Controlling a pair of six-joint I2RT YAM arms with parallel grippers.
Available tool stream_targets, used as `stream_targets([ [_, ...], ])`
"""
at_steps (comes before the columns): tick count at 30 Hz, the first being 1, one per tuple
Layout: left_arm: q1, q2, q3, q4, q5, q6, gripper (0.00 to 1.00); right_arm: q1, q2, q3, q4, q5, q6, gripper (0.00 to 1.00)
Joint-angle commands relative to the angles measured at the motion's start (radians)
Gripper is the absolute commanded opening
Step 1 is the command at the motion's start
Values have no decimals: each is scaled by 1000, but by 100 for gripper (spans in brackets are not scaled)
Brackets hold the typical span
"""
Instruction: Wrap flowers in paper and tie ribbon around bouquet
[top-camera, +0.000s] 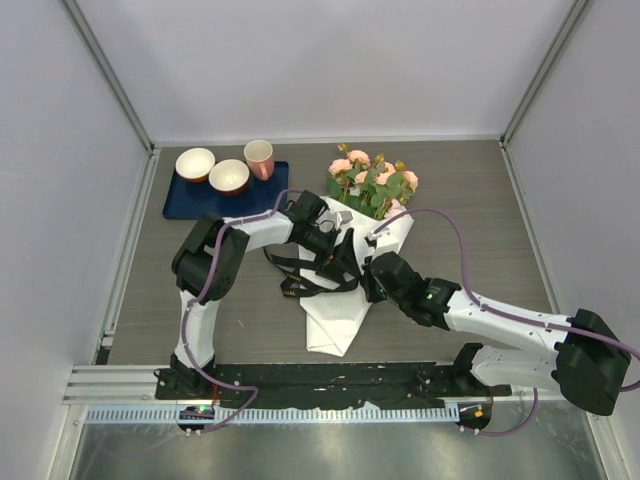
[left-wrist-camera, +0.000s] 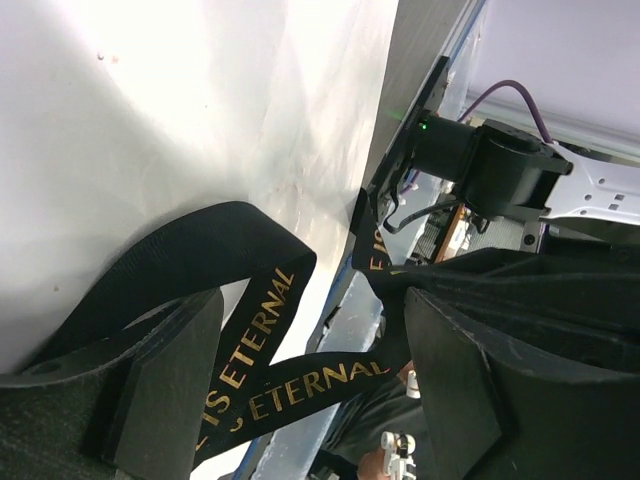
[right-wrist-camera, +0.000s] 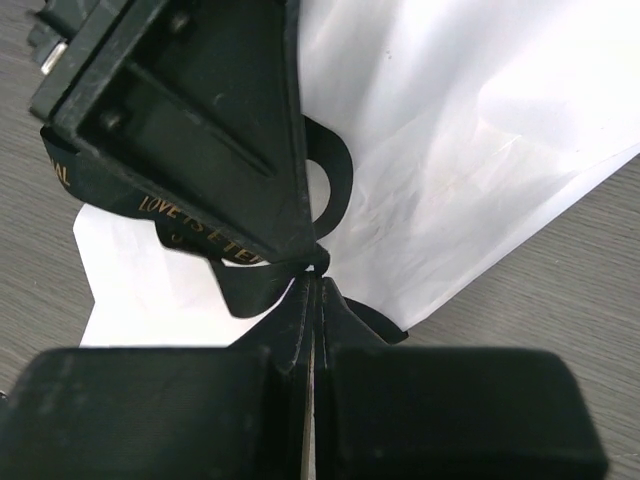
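Note:
The bouquet lies on the table: pink flowers (top-camera: 368, 178) at the far end, white paper (top-camera: 335, 320) tapering toward me. The black ribbon (top-camera: 300, 285) with gold lettering crosses the paper's middle in loose loops. My left gripper (top-camera: 338, 245) hovers over the cone, open; in its wrist view (left-wrist-camera: 310, 385) the ribbon (left-wrist-camera: 290, 375) runs slack between wide-apart fingers (left-wrist-camera: 160, 380), over the paper (left-wrist-camera: 150, 110). My right gripper (top-camera: 370, 272) is close beside it, shut on the ribbon. In the right wrist view (right-wrist-camera: 317, 275) the ribbon (right-wrist-camera: 235, 290) gathers at the pinched tips over paper (right-wrist-camera: 480, 150).
A dark blue mat (top-camera: 190, 205) at the back left carries two white bowls (top-camera: 195, 163) and a pink cup (top-camera: 259, 158). Grey walls and metal posts enclose the table. A black rail (top-camera: 330, 378) runs along the near edge by the arm bases.

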Motion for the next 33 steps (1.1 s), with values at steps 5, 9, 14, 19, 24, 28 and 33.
stream_targets([
  [5,26,-89,-50,66,-5,-11,77,-57,-32,-17,32,-84,10,0],
  [9,35,-87,-67,152,25,-73,78,-57,-52,-46,50,-112,4,0],
  [14,27,-89,-66,157,38,-63,79,-58,-4,2,50,-126,-13,0],
  [19,10,-92,-59,108,41,-17,79,-124,34,43,63,-140,24,0],
  [24,-6,-81,-58,80,38,10,79,-179,80,100,69,-195,44,0],
  [28,-20,-84,-50,80,39,13,78,-202,131,134,73,-247,61,0],
  [33,-20,-67,-10,7,-16,45,62,-205,158,129,80,-277,81,0],
])
